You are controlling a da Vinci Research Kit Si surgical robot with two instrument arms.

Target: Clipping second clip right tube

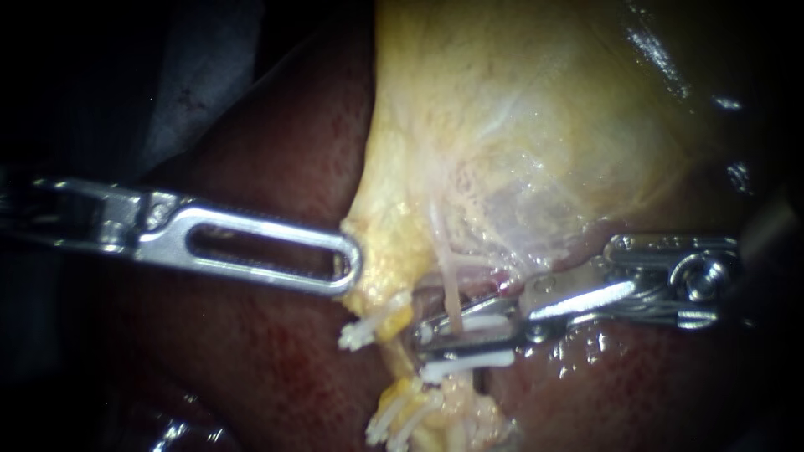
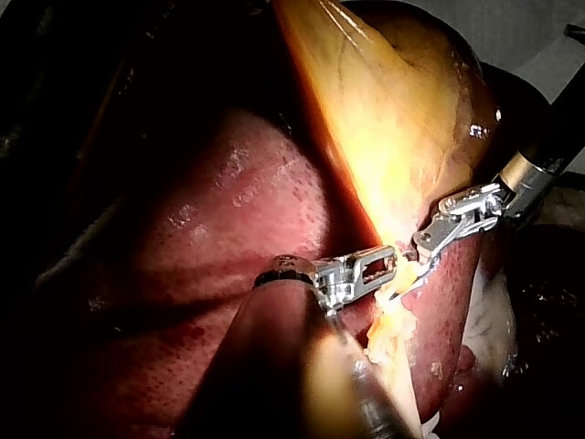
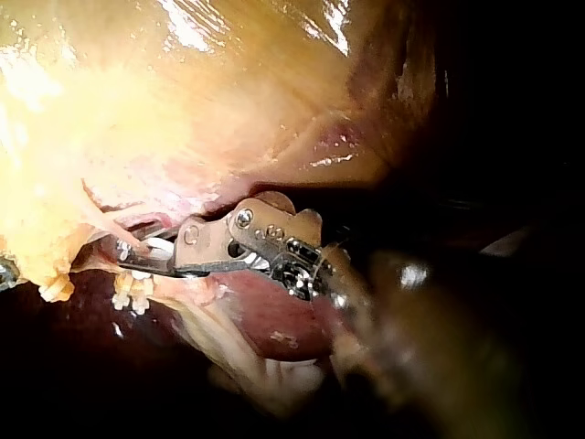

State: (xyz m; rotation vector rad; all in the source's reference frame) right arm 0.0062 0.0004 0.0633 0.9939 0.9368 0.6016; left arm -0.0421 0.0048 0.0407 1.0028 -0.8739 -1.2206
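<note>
My right instrument [image 1: 429,335] comes in from the right, its two slim jaws holding a white clip [image 1: 486,321]. They straddle a thin pale tube [image 1: 452,293] that runs down from the yellow gallbladder [image 1: 519,142]. Just below the jaws, another white clip [image 1: 466,365] sits on the same strand. In the right wrist view the jaws [image 3: 137,256] reach under the gallbladder fold with the clip [image 3: 161,245] showing between them. My left instrument [image 1: 352,269], with a slotted jaw, is shut on the gallbladder's lower edge and holds it to the left; the left wrist view shows it too [image 2: 389,265].
Dark red liver [image 1: 251,360] lies under and around both instruments. More white clips show on the left strand [image 1: 360,335] and lower down [image 1: 394,423] among yellow fatty tissue. Wet liver surface [image 1: 586,343] sits right under my right instrument's shaft.
</note>
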